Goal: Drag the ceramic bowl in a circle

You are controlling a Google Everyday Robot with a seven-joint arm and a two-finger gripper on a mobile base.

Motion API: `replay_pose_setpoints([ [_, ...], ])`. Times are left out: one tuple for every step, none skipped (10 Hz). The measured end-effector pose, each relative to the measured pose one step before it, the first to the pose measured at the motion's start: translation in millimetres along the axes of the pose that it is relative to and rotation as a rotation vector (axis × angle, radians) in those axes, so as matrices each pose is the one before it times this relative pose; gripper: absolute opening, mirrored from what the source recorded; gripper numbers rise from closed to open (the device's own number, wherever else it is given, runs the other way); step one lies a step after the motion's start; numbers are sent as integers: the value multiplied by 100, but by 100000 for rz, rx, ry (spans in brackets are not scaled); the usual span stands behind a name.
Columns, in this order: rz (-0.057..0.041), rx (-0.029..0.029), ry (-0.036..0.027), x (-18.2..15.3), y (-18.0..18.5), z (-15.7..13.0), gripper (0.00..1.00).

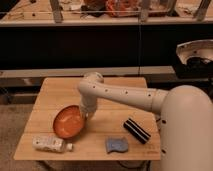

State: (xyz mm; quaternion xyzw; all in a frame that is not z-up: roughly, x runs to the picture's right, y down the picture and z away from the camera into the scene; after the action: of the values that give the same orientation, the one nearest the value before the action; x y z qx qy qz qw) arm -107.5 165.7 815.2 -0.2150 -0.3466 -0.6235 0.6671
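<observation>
The ceramic bowl (68, 122) is round, glossy orange with a darker rim. It sits on the front left part of the wooden table (125, 90) and looks tipped up a little on its right side. My gripper (85, 116) points down from the white arm (120, 94) and is at the bowl's right rim, touching it. The arm reaches in from the right.
A pale plastic bottle (49, 144) lies near the front left edge, just below the bowl. A blue sponge (116, 145) and a black striped block (136, 130) lie at the front right. A dark shelf unit (100, 45) stands behind the table.
</observation>
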Motion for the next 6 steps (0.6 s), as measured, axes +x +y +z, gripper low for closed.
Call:
replay_pose_setpoints([
  [1406, 620, 192, 1111, 379, -204, 0],
  [1382, 529, 155, 684, 603, -173, 0],
  [2781, 567, 86, 850, 1594, -396, 0],
  [3015, 388, -171, 591, 1862, -290, 0],
  [3376, 768, -35, 580, 1856, -354, 0],
  [2917, 813, 9, 496, 1462, -248, 0],
])
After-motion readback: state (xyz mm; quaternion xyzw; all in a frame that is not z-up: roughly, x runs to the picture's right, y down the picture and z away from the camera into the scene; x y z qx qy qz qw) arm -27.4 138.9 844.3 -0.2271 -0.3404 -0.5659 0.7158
